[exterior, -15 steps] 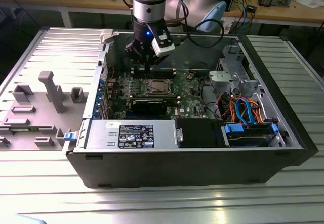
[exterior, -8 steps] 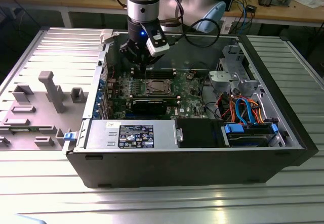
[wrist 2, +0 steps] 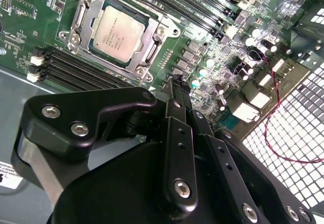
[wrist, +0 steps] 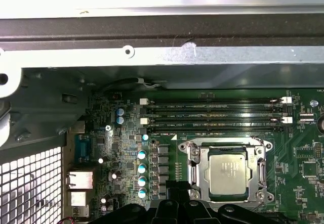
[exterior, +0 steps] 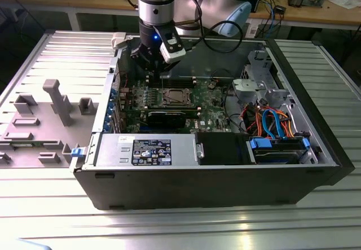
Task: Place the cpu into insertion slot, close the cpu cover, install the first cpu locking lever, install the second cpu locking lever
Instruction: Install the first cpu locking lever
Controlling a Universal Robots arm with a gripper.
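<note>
The cpu [wrist 2: 117, 33] lies flat in the insertion slot [wrist 2: 66, 36], silvery top up, in both wrist views [wrist: 228, 172]. The cpu cover [wrist: 228, 144] rests down around it as a thin metal frame with the chip showing through its window. Thin lever rods run along the frame's sides; I cannot tell whether they are latched. In the exterior view the socket [exterior: 174, 97] sits mid-board, and my gripper [exterior: 150, 65] hangs above the board, behind it and toward the exterior view's left. The gripper [wrist 2: 178, 85] holds nothing, its black fingers together, tips a short way from the socket's edge [wrist: 177, 187].
Long black memory slots [wrist: 212, 114] run beside the socket. The case's rear wall [wrist: 162, 57] and vented panel [wrist 2: 298, 128] are close by. A labelled power supply box [exterior: 149, 150], a drive bay [exterior: 279, 148] and blue and orange cables [exterior: 271, 123] fill the front. A grey fixture [exterior: 53, 100] stands outside.
</note>
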